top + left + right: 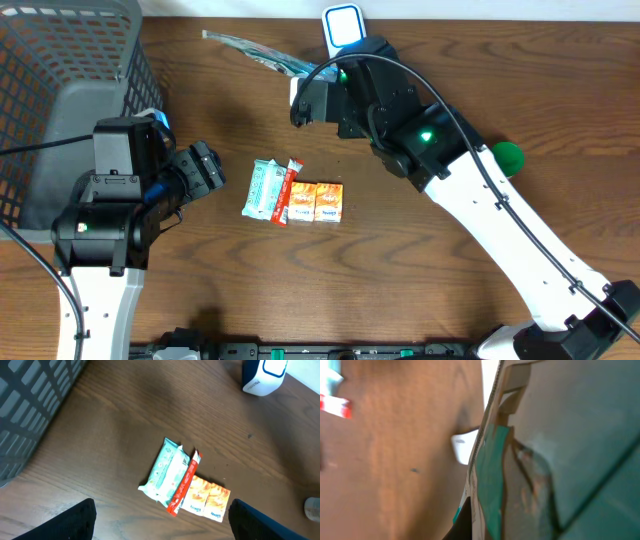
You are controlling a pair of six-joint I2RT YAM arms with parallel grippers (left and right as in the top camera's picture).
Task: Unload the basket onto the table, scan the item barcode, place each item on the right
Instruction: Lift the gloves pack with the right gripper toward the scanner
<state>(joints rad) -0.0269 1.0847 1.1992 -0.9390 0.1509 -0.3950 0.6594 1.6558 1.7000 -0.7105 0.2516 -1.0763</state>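
My right gripper (300, 103) is shut on a long clear and teal packet (262, 54), which it holds above the table at the back. The packet lies just left of the white and blue scanner (343, 25). In the right wrist view the packet (550, 460) fills the right side, pinched against a dark finger (462, 527), and a white corner of the scanner (462, 446) shows behind it. My left gripper (205, 170) hangs open left of the table's middle with nothing between its fingers (75, 520).
A pale teal packet (264, 189), a red stick (288, 190) and two orange packets (317, 201) lie together mid-table. A grey basket (60, 90) stands at the far left. A green object (508, 155) sits beside the right arm.
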